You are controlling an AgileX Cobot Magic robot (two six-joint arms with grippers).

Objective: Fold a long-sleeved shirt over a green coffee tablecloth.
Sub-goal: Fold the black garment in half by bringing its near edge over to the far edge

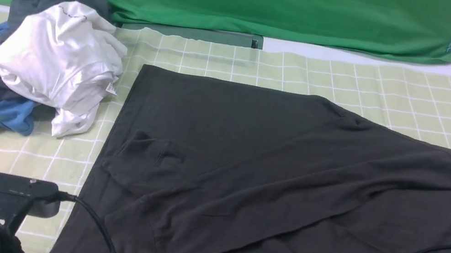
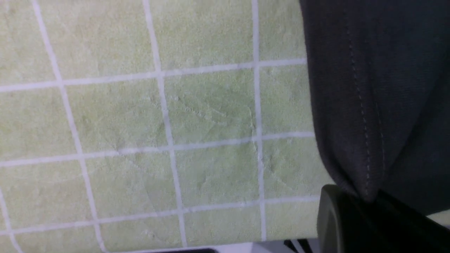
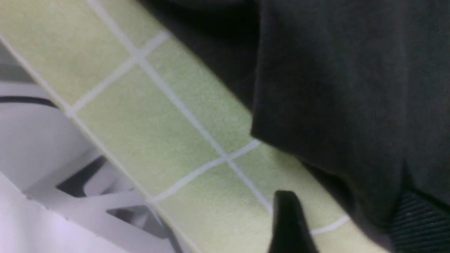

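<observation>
Several crumpled clothes, white, blue and dark grey, sit heaped at far left on the tablecloth. Low down near them, the left gripper is pinched together on the hem of the shirt, which lies spread over the tablecloth from centre to right edge. The right gripper shows one finger just beside the shirt's edge. Its jaws are apart; whether they are moving, I cannot tell.
</observation>
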